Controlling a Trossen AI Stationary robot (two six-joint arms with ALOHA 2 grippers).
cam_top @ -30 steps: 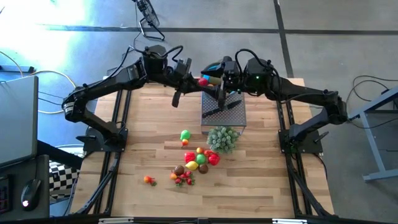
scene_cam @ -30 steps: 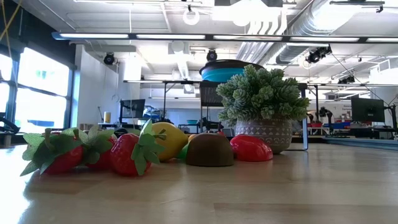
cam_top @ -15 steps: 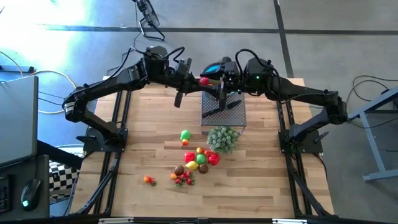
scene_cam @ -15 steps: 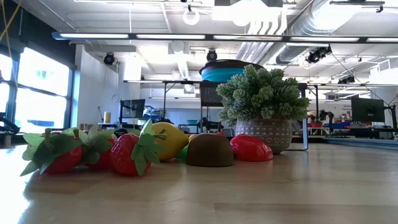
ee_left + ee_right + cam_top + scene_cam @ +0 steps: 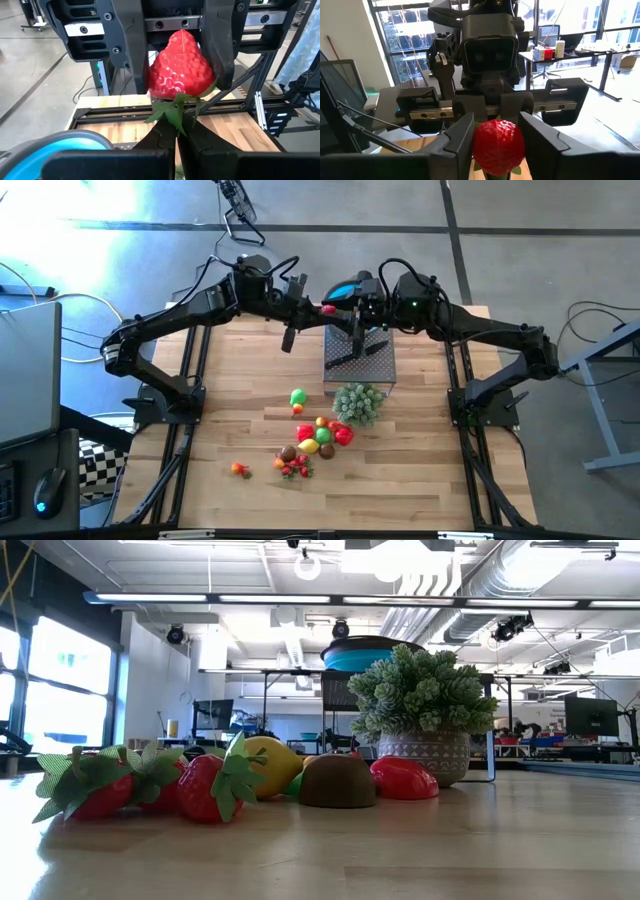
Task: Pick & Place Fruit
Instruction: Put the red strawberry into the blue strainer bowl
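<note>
A red toy strawberry [image 5: 181, 70] hangs high above the table's far edge, over the blue bowl [image 5: 55, 146], between my two grippers, which meet nose to nose. My left gripper [image 5: 176, 134] is shut on its green leaves. My right gripper [image 5: 497, 145] comes from the opposite side and is closed on the red body. The other fruit [image 5: 318, 438] lie in a loose pile on the wooden table; in the low view strawberries [image 5: 195, 785], a yellow fruit [image 5: 272, 762] and a brown one [image 5: 338, 780] rest on the boards. Neither gripper shows in the low view. My left gripper pinches the strawberry's green leaves [image 5: 172, 111] between its two fingertips, coming level from the table's left. The berry stands out beyond the fingers, lifted clear. My right gripper has the strawberry's red body [image 5: 496, 131] between its two fingers [image 5: 461, 142], one on each side, level from the table's right. The berry's tip points into the gripper. It is clear of bowl and table.
The blue bowl [image 5: 345, 288] sits on a dark mesh box [image 5: 358, 358] at the table's far middle. A potted bushy green plant [image 5: 358, 402] stands just in front of it. A green fruit [image 5: 297, 396] and a small orange one [image 5: 240, 470] lie apart.
</note>
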